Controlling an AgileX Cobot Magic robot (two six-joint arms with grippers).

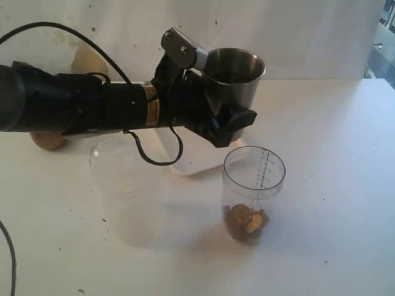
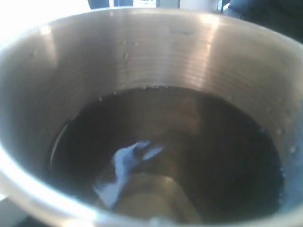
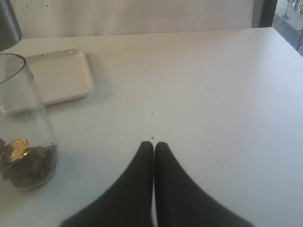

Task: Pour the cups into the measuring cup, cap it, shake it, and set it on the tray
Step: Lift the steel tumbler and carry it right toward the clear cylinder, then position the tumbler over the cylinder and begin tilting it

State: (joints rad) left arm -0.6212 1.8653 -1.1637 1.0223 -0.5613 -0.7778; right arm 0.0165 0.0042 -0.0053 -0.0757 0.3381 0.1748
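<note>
left claw (image 1: 213, 86) pinches the steel tumbler (image 1: 237, 77) aloft near the measuring cup (image 1: 253, 185) (fruit slices inside); its arm hides most of the white tray (image 1: 197, 163) and the wooden cup (image 1: 48, 141); right claw (image 3: 154, 151) pressed together over the surface (image 3: 213, 94)

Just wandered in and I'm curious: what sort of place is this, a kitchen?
Likely a robot test lab, not a kitchen: a plain white table, a black robot arm holding a steel cup, and a graduated measuring cup.
</note>
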